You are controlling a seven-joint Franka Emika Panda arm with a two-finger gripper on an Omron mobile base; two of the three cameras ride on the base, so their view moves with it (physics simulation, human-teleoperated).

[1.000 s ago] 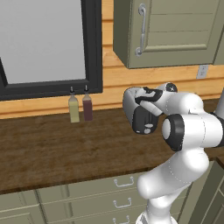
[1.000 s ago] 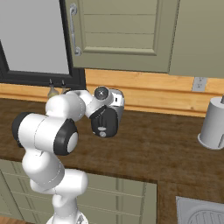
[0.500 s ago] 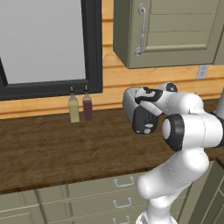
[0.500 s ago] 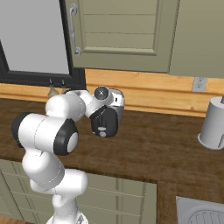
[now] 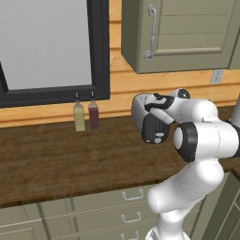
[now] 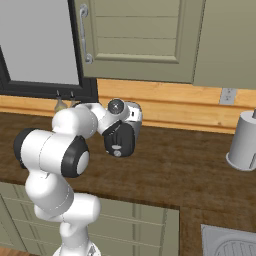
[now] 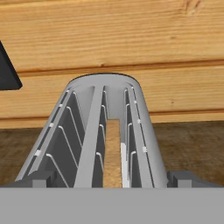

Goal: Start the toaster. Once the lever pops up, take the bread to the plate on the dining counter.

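The toaster (image 7: 105,131) is seen from the hand view, end-on from above; its lower part is cut off at the bottom of that view, and its black end panel and lever cannot be made out there. In both base views its black end panel is in sight below the arm's hand. Two slots are counted. The right-hand slot holds one slice of bread (image 7: 113,151), upright, its lower end cut off; the left slot appears bare.

The gripper (image 7: 113,178) hangs just above the toaster, its two dark fingertips (image 7: 38,179) set wide apart at either side of the body, clamped on nothing.

Two small bottles (image 5: 86,116) stand together against the wall below the dark window frame (image 5: 98,51). One grey cylinder (image 6: 245,141) stands on the wood countertop (image 6: 180,165), partly cut off at the right edge.
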